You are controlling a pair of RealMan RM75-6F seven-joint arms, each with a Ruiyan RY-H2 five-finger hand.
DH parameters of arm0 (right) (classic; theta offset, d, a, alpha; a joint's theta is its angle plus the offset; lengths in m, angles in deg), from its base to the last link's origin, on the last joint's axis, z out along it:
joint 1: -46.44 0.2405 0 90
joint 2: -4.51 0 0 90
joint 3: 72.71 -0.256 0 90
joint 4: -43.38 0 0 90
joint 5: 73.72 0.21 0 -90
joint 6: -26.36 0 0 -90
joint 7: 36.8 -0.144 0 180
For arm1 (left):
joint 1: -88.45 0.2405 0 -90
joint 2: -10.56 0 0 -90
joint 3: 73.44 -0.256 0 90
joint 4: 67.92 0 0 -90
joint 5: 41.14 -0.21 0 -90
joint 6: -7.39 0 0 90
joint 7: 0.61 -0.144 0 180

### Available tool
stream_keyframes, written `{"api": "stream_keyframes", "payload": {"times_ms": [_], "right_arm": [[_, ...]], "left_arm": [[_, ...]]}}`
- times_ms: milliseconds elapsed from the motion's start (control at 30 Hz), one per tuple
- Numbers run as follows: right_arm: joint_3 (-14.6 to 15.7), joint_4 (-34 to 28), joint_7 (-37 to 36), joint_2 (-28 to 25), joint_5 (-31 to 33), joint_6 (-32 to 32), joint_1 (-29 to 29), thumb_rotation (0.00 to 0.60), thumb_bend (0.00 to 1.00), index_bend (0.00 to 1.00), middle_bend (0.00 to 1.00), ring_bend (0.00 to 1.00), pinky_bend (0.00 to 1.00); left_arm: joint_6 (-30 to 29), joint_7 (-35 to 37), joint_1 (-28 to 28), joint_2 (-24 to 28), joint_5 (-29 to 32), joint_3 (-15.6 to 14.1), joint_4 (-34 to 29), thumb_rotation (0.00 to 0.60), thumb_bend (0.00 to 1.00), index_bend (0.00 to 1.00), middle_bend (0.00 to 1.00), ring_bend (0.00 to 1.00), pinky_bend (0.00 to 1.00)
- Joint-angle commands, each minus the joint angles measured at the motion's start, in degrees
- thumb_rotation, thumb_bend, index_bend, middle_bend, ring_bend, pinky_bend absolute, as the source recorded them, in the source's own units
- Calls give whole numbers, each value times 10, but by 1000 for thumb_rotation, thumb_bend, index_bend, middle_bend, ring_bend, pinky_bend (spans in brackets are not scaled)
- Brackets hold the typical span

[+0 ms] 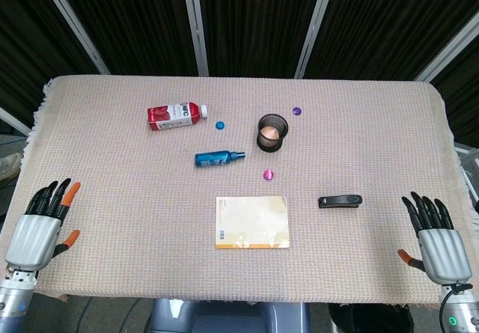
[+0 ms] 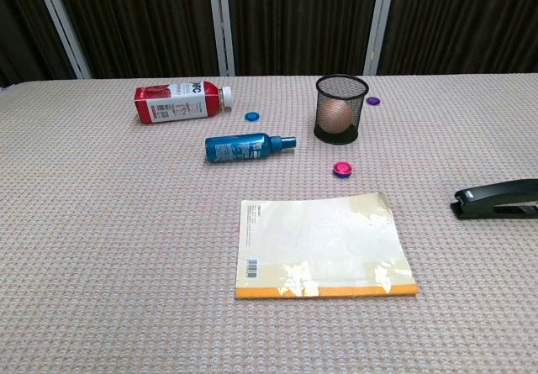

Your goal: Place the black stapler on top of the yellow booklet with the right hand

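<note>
The left hand hovers over the woven beige tablecloth [image 1: 112,221], empty with fingers spread, the flat yellow paper booklet [image 1: 252,222] lies centre, the slim black stapler [image 1: 340,201] lies lengthwise left-to-right beside it, nearest the empty, spread-fingered right hand [image 1: 436,237].

The right hand [image 1: 436,232] sits at the near right corner of the table [image 1: 112,198]. Only bare cloth lies between it and the black stapler [image 1: 340,200]. From the stapler to the yellow booklet [image 1: 252,222] the way is bare too. The pink cap [image 1: 268,173] lies a little behind that path, probably not in the way. The mesh cup [image 1: 272,132], blue bottle [image 1: 218,157] and red bottle [image 1: 175,115] lie farther back.
</note>
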Motion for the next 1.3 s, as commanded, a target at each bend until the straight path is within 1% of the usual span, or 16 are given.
{"api": "stream_keyframes", "payload": {"times_ms": [33,333,433,500,567,667,800,833,1000,1167,1300], "right_arm": [[0,0,1,0,0,0,0,600,25,0,0,0,0],[2,2,10,7,0,-14,7,600,25,0,0,0,0],[3,11,3,14,-4,-43,25,600,34,0,0,0,0],[1,28,-3,23,-7,-64,41,600,55,3,0,0,0],[-2,58,-5,42,-11,-89,61,600,71,25,0,0,0],[-7,101,-18,64,-14,-122,89,600,93,105,0,0,0],[-16,135,-42,80,-18,-144,116,600,118,227,0,0,0],[-19,144,-48,85,-21,-148,124,600,121,242,0,0,0],[-28,183,-42,111,-21,-179,158,600,127,297,0,0,0],[-28,218,-49,142,-25,-195,182,600,127,329,0,0,0],[-28,244,-49,161,-13,-228,200,600,129,331,0,0,0]], "left_arm": [[0,1,0,0,0,0,0,600,239,3,0,0,129],[6,-2,-3,-3,4,2,2,600,239,1,0,0,129],[-11,11,-4,-7,-11,6,7,600,239,1,0,0,128],[-27,22,-1,-9,-21,7,14,600,239,1,0,0,125],[-40,35,2,-9,-30,7,20,600,239,1,0,0,109],[-47,49,1,-9,-32,12,30,600,240,0,0,0,87],[-33,53,-9,-13,-22,19,39,600,240,0,0,0,79],[-23,50,-14,-14,-16,23,41,600,241,0,0,0,79],[11,39,-30,-20,12,34,46,600,240,0,0,0,77],[17,36,-32,-19,19,33,43,600,241,0,0,0,77],[19,38,-33,-17,23,33,42,600,243,0,0,0,78]]}}
